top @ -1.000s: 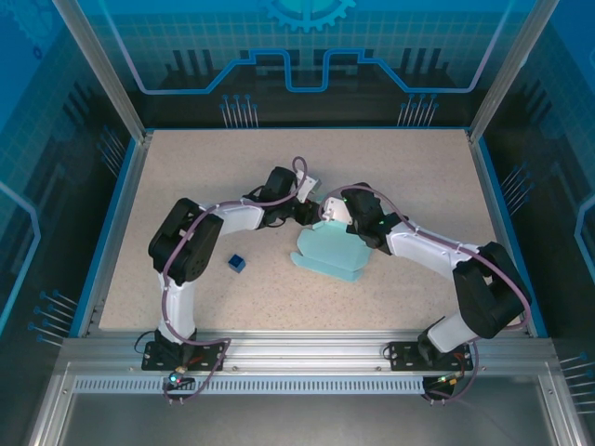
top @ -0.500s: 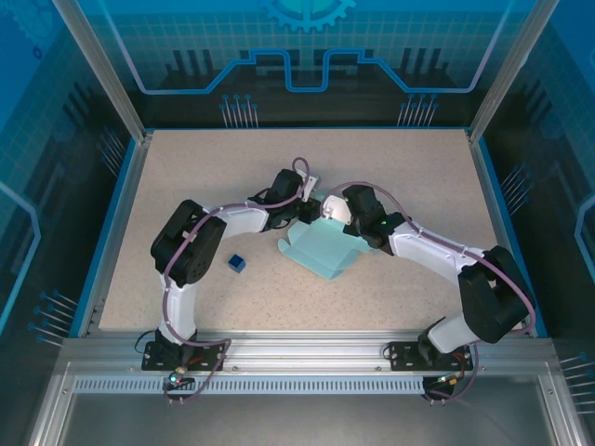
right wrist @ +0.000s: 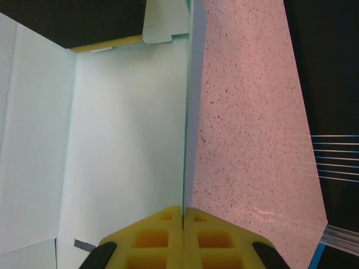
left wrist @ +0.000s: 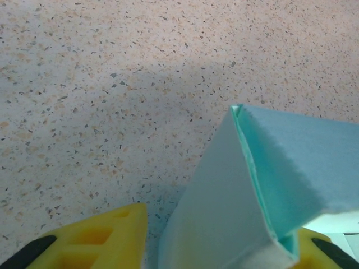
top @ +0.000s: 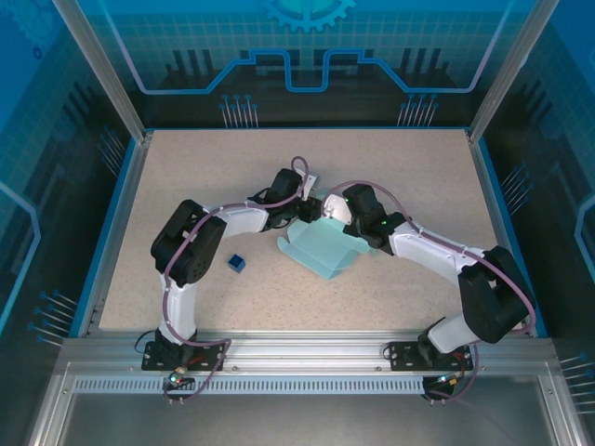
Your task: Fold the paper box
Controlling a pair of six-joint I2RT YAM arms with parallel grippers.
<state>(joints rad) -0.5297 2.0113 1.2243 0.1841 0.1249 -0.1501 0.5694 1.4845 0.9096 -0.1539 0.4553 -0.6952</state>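
Note:
The paper box (top: 321, 249) is pale light-blue card, partly folded, lying mid-table with its far side lifted. My right gripper (top: 335, 210) is at its far edge. In the right wrist view the yellow fingers (right wrist: 162, 235) of the right gripper (right wrist: 184, 208) are pressed together on a thin upright wall of the box (right wrist: 123, 140). My left gripper (top: 303, 210) reaches in at the box's far left corner. The left gripper (left wrist: 221, 221) is open around a folded flap of the box (left wrist: 291, 162). The flap rests against the right finger (left wrist: 322, 249), and a gap separates it from the left finger (left wrist: 84, 241).
A tiny dark blue cube (top: 236, 264) sits on the speckled table (top: 186, 167) left of the box, beside the left arm's elbow. A blue rim and metal posts frame the table.
Over the last second the box has swung and shifted a little left and toward the back. Both grippers moved with it. In the last half second little has moved.

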